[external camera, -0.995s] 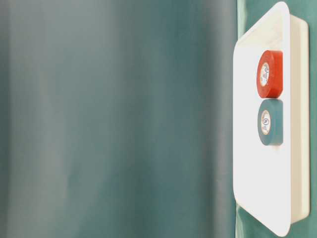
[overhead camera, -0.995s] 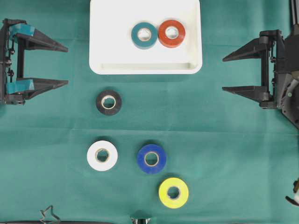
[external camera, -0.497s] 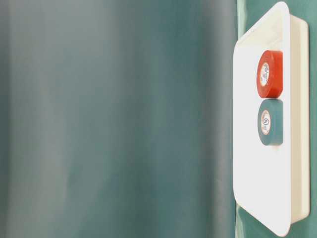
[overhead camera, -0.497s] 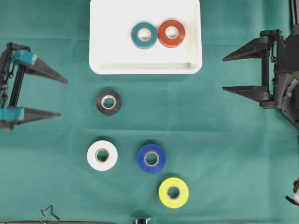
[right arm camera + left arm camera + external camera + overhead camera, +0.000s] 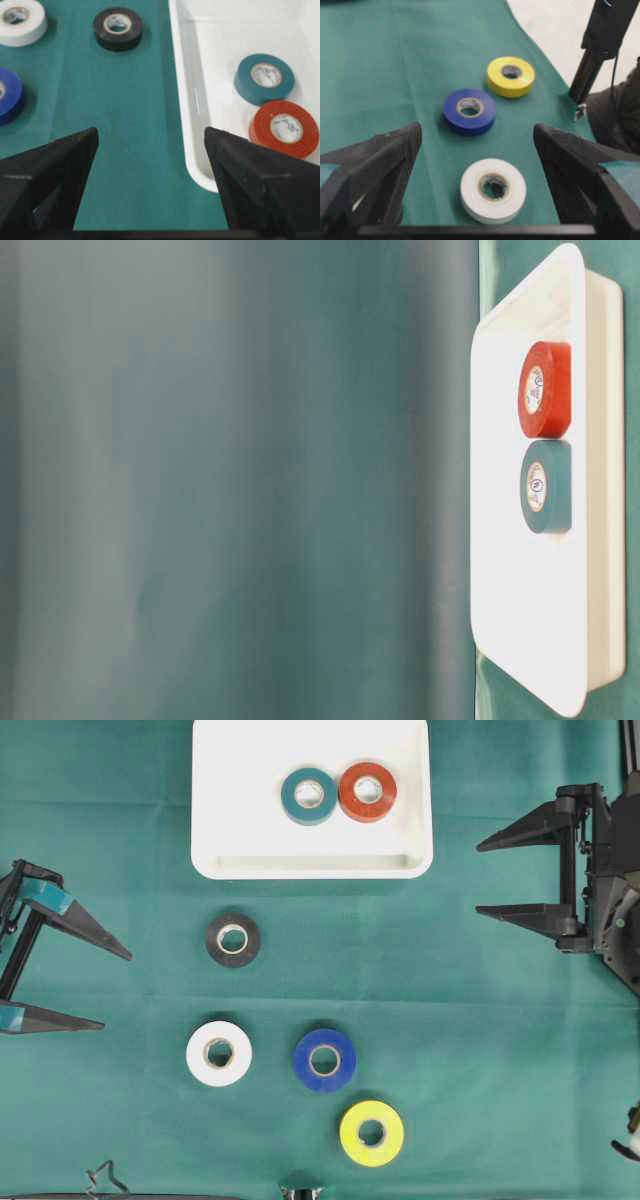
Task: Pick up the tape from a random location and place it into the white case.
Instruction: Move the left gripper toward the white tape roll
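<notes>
— Green cloth is covering the desk; what is lying on it?

— 4 loose rolls: the black tape, the white tape, the blue tape and the yellow tape. The white case is sitting at the far edge, holding the teal tape and the red tape touching side by side.

— And your fingers?

— My left fingers are spreading wide, gripping nothing, pointing toward the white tape. My right fingers are also gaping open and empty, hanging beside the case.
</notes>
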Motion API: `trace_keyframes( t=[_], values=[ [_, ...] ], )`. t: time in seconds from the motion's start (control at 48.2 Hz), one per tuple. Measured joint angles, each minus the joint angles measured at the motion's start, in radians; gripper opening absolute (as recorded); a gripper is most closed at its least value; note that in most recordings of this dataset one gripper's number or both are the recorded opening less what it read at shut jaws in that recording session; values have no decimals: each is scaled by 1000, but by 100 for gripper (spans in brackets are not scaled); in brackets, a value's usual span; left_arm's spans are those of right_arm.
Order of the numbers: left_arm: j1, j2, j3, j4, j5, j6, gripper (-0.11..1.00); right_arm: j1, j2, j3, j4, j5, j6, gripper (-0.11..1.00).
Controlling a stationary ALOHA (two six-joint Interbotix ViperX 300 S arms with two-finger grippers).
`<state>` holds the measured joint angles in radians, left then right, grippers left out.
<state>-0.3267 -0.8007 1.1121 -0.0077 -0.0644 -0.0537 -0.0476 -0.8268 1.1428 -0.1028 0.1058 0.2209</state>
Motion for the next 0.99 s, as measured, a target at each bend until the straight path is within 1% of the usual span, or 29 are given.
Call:
trace_keyframes(
  t=[0.166,0.311,0.497,0.746,0.87,0.995],
  values=[
    [3,12,2,2,-9,0,97,0,0,-2,0,0,0,85],
    [8,71,-14,0,-43,0,97,0,0,-2,0,0,0,85],
    [9,190,-84,0,-61,5,97,0,0,-2,0,0,0,85],
    [9,348,-209,2,-63,11,97,0,0,-2,0,0,0,85],
    [9,400,-255,0,-58,12,97,0,0,-2,0,0,0,85],
    [9,419,-270,0,-35,12,97,0,0,0,0,0,0,85]
  ],
)
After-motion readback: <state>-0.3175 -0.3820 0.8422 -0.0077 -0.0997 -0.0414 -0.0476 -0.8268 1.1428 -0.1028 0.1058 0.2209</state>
